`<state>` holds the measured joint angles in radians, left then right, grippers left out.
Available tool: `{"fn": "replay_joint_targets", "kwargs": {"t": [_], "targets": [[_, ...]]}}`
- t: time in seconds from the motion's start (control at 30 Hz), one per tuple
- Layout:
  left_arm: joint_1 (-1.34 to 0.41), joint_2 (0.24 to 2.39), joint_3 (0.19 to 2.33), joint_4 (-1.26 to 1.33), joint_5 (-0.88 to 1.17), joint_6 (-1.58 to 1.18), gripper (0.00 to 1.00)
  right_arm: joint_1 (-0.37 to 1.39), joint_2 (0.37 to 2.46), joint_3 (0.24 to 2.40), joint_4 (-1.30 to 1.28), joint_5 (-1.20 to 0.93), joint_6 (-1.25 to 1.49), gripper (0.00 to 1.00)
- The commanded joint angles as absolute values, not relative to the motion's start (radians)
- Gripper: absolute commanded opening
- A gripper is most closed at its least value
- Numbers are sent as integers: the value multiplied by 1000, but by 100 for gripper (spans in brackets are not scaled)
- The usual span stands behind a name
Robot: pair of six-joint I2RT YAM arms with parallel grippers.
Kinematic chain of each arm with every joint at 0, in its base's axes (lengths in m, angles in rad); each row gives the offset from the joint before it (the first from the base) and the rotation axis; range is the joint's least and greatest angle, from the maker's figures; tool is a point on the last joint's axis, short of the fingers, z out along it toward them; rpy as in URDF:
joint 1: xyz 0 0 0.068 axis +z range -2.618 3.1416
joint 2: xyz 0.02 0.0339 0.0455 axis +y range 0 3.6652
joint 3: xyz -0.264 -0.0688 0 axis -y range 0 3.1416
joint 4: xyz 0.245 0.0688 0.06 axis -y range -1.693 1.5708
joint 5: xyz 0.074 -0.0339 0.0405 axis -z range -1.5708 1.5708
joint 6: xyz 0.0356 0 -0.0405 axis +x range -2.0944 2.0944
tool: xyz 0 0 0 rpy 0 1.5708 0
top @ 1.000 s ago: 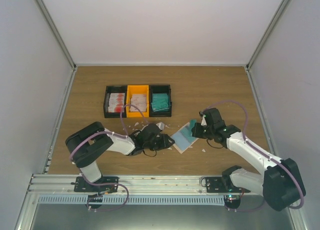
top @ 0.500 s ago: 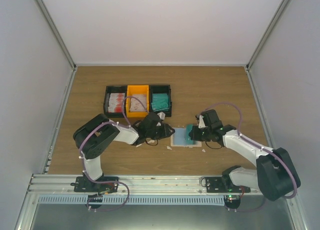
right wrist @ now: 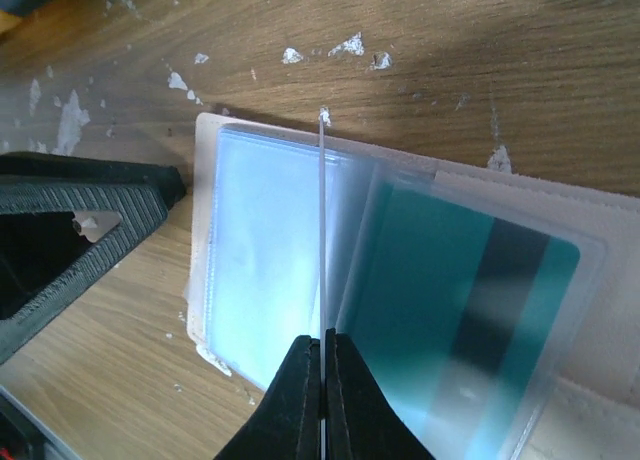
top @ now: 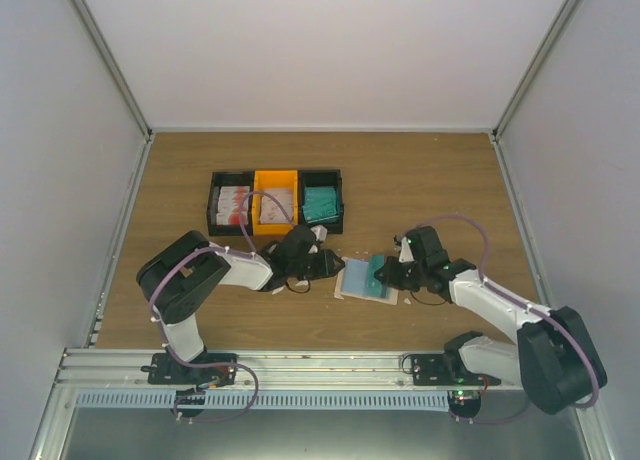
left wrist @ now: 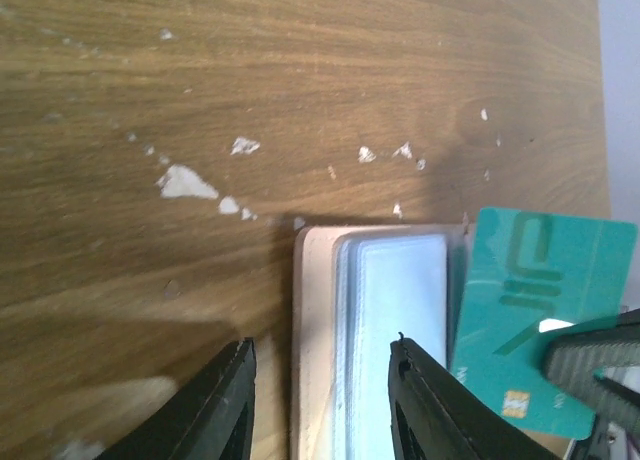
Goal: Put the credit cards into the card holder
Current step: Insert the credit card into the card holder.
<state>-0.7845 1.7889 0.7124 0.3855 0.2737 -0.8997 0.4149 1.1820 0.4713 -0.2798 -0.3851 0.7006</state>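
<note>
Farther up the table [top: 440, 175] from the left gripper [left wrist: 320, 365], and apart from it, we see the joined bins [top: 277, 174]. White-and-red cards [top: 233, 204] sit in the black bin at the left end and in the orange one, and a teal stack [top: 320, 202] sits in the black bin at the right end.

The left gripper is spread wide and holds nothing. In its wrist view, one finger hangs over bare wood just outside the edge of the card holder [left wrist: 315, 280]. The other hangs over the holder's clear sleeves, so that edge lies between the jaws. We cannot tell whether either finger touches it. White scraps [left wrist: 185, 183] dot the wood ahead of this gripper and to its left.

The card holder lies open and flat between the two grippers, its beige rim framing pale blue plastic sleeves.

On the side of the holder away from the left gripper, a teal credit card [left wrist: 535, 290] stands tilted over the sleeves. The right gripper [right wrist: 322, 345] is clenched on this card's upper edge. In the right wrist view the card shows edge-on, as a thin line running straight out from the pinched fingertips across the sleeves. To the right of that line, a second teal card [right wrist: 430, 300] with a dark stripe shows through a clear sleeve.
</note>
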Motion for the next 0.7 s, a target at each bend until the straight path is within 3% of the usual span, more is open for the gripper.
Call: {"fn": "replay_joint_targets", "kwargs": {"t": [0.0, 0.17, 0.47, 0.67], "targets": [[-787, 1735, 677, 311, 247, -849, 42, 407, 1112, 443, -293, -393, 789, 0], [-815, 1710, 662, 264, 256, -828, 43, 407, 1068, 400, -280, -419, 834, 0], [-837, 1714, 646, 244, 252, -847, 30, 407, 1123, 320, -135, -528, 919, 0], [-842, 1732, 650, 224, 244, -843, 27, 407, 1147, 301, -77, -544, 947, 0]]}}
